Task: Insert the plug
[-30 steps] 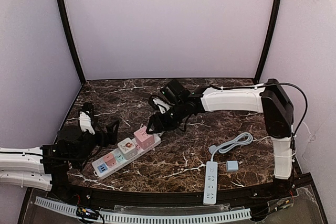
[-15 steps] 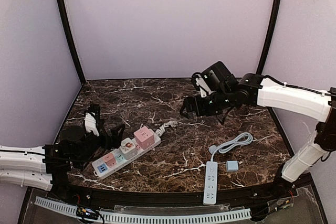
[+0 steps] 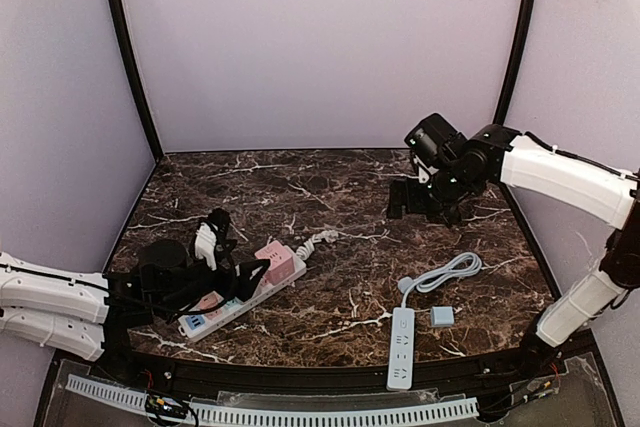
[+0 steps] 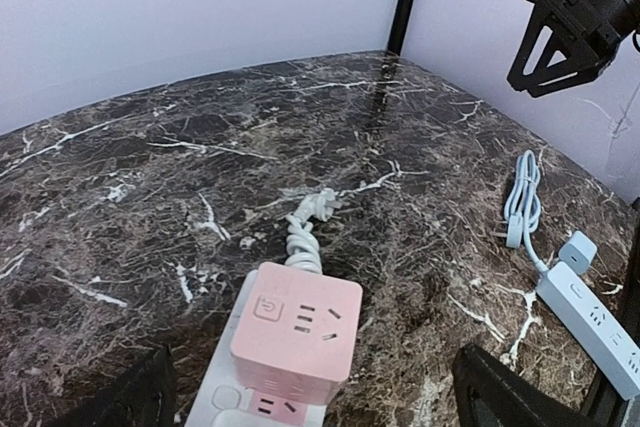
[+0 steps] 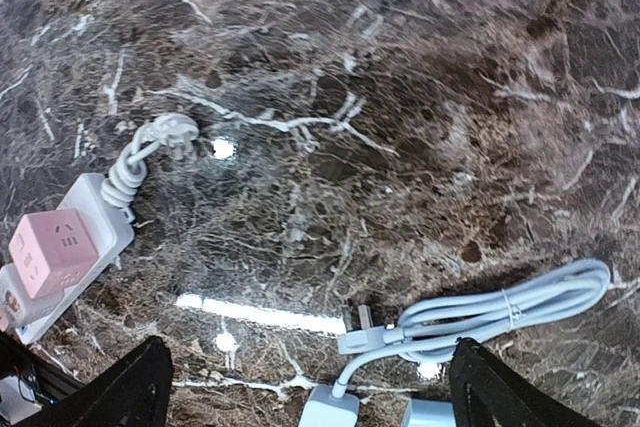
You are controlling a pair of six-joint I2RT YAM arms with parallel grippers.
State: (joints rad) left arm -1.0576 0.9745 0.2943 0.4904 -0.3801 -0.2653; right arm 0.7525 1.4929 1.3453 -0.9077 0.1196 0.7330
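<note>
Left gripper: jaws spread wide with nothing between them; it hangs low over the middle of the white strip.
Right gripper: jaws spread wide and empty, raised over the far right of the table, well apart from both cords.
White plug: lies loose on the marble at the end of the white cord, just beyond the pink cube; nothing grips it.
Grey plug: lies loose on the marble at the end of the grey cord, near the grey strip.
Which plug is meant: the task sentence does not say; 2 plugs lie free, and neither is in a socket.
Socket: the pink cube sits on the white strip, and its top face shows open slots with nothing in them.
Weight: either plug looks light, a small moulded plastic body.
Surface: smooth plastic, so likely to slip if pinched near an edge.
Stiffness: the body is rigid, but each cord is bundled, so it will probably tug and twist the plug when lifted.
Where to hold: across the flat sides of the body, behind the prongs, not by the cord.
Risk: the strip also looks light and may slide under a push, so the other gripper would do well to pin it.
</note>
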